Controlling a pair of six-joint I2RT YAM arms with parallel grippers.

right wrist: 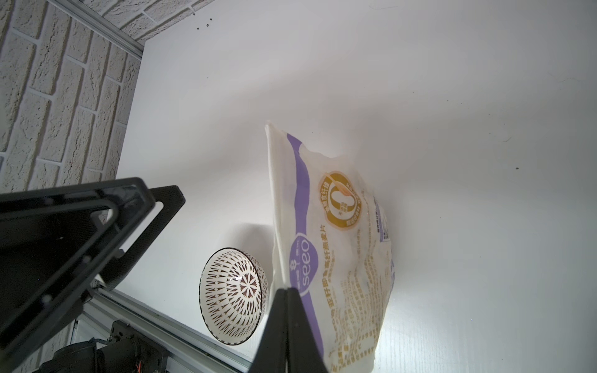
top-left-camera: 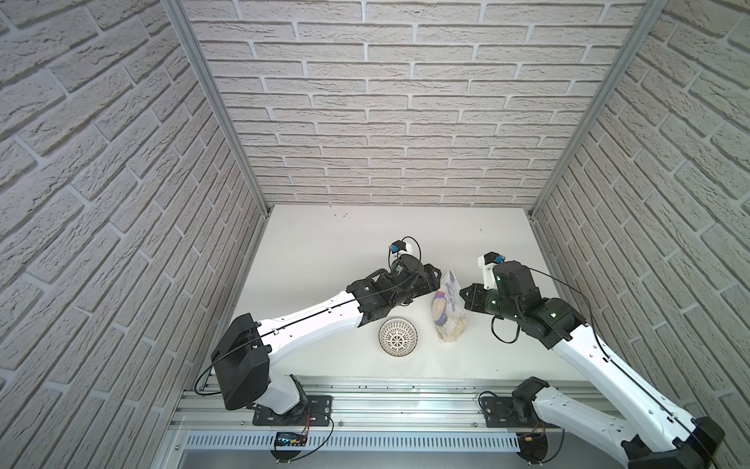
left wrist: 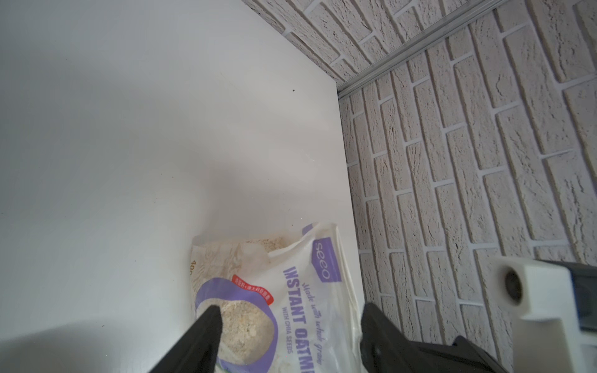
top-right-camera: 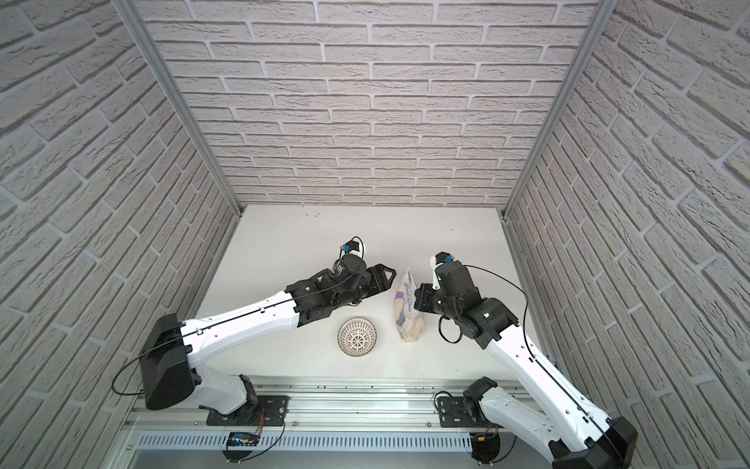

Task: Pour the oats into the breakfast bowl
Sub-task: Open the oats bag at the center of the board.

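Right hand point(right wrist: 286, 292) clamped tight on the side edge of the pouch point(top-left-camera: 448, 308); left hand point(left wrist: 290, 308) wide open, near its printed front; pouch stands on the surface point(top-left-camera: 324, 264) just beside the breakfast bowl point(top-left-camera: 398, 336); light, crinkly, floppy film, oats point(top-left-camera: 453, 328) slumped low; best held by the seams, I'd say.

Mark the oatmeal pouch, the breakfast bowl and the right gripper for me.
oatmeal pouch point(top-left-camera: 446, 308), in a top view, printed front panel.
breakfast bowl point(top-left-camera: 398, 336), in a top view, patterned inside.
right gripper point(right wrist: 286, 294), right wrist view, closed fingertips.
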